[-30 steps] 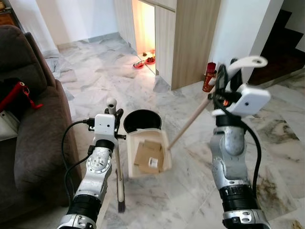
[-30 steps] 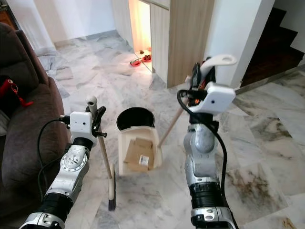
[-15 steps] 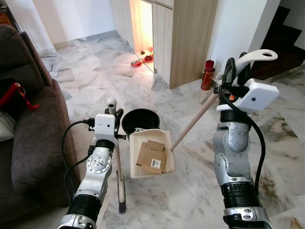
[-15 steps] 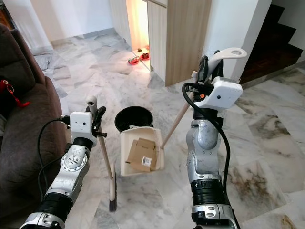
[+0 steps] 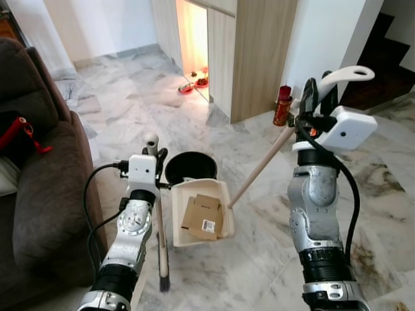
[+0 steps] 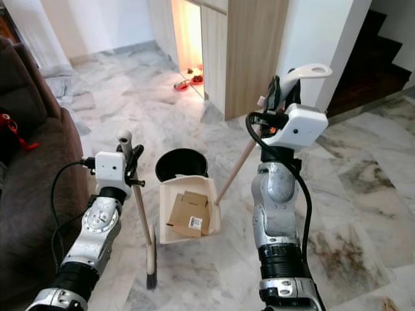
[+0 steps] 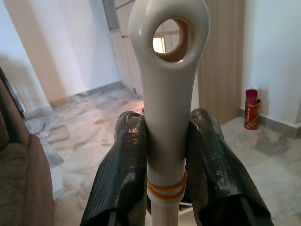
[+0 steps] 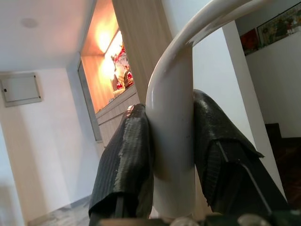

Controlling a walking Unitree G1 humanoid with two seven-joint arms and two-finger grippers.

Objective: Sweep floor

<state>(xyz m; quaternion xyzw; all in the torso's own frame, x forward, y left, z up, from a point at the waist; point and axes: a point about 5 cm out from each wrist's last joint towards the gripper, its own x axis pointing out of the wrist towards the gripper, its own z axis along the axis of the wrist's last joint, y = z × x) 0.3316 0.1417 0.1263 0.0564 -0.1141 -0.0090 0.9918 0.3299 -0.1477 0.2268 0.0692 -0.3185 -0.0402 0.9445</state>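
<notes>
Slanting dustpan (image 5: 200,212) pole rises toward right claw (image 5: 316,97)

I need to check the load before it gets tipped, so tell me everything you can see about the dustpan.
The dustpan is cream plastic, a shallow walled scoop on a long pale wooden handle rising toward the right gripper, whose fingers clamp its white looped top. It sits just before the black bin, holding flattened cardboard pieces bearing a small white label. The broom stands beside it.

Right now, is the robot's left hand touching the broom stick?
Touching. In the left wrist view, the left hand has both black fingers pressed against the white broom handle.
</notes>
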